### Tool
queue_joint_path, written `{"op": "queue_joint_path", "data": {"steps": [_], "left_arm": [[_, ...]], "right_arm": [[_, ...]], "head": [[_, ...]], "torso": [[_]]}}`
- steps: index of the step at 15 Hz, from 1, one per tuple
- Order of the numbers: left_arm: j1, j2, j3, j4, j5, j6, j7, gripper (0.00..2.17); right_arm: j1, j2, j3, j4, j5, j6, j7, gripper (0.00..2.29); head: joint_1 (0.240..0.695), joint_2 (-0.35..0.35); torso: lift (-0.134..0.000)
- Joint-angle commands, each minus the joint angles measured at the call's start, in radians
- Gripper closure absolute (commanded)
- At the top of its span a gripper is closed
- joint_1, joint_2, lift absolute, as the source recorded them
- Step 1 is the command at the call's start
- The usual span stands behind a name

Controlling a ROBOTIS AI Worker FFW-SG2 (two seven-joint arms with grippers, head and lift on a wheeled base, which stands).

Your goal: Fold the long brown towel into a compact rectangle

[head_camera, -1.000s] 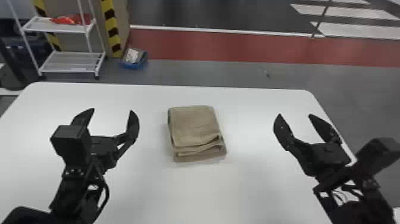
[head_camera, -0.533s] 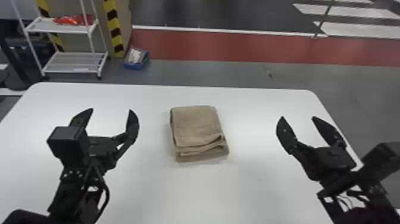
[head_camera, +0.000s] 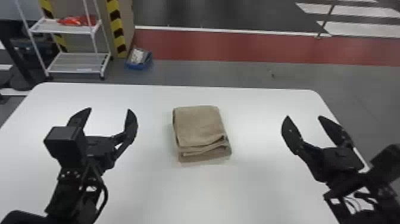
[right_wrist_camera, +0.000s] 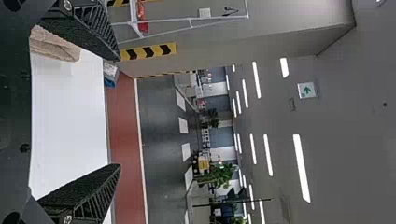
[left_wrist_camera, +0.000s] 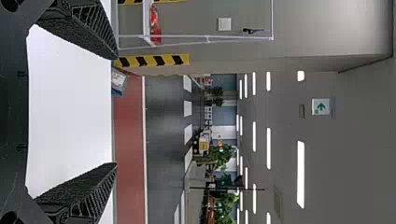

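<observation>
On the floor, a blue bin (head_camera: 138, 66) is holding something pale, perhaps packets; a white rack (head_camera: 64, 31) is carrying a red item (head_camera: 78, 21). Both wrist views are showing a green-and-white sign (left_wrist_camera: 321, 107); the right one is also catching part of the brown towel (head_camera: 199, 126). Folded, it is lying on the white table (head_camera: 205, 193) between left gripper (head_camera: 109, 109) and right gripper (head_camera: 303, 116), clear of their wide-open fingers.

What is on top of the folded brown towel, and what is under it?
Nothing lies on top of the brown towel; its upper layer is bare. It rests on the white table, but whatever part of the tabletop it covers is hidden.
</observation>
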Motion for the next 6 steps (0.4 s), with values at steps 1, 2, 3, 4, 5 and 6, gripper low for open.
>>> {"op": "queue_joint_path", "data": {"steps": [1, 2, 3, 4, 5, 6], "left_arm": [[0.0, 0.001, -0.001, -0.002, 0.0, 0.003, 0.0, 0.08], [0.0, 0.001, 0.001, -0.002, 0.0, 0.003, 0.0, 0.08], [0.0, 0.001, 0.002, -0.002, 0.0, 0.003, 0.0, 0.08], [-0.001, 0.001, 0.002, -0.002, 0.002, 0.003, 0.002, 0.08], [-0.003, 0.001, 0.004, -0.002, 0.002, 0.003, 0.0, 0.08], [-0.006, 0.001, 0.004, -0.002, 0.006, 0.003, 0.0, 0.08]], "right_arm": [[0.002, 0.0, -0.001, 0.0, 0.0, -0.002, 0.0, 0.07], [0.002, 0.0, -0.001, 0.0, 0.0, -0.002, 0.0, 0.07], [-0.001, 0.0, -0.001, 0.001, 0.0, -0.002, 0.0, 0.07], [-0.003, -0.002, -0.001, 0.003, 0.0, -0.005, 0.0, 0.07], [-0.006, -0.002, -0.001, 0.006, 0.0, -0.002, -0.001, 0.07], [-0.009, -0.002, -0.001, 0.009, 0.0, -0.002, -0.001, 0.07]], "head": [[0.695, -0.085], [0.695, -0.086], [0.695, -0.086], [0.695, -0.086], [0.695, -0.086], [0.695, -0.085]], "torso": [[-0.124], [-0.124], [-0.124], [-0.124], [-0.124], [-0.124]]}}
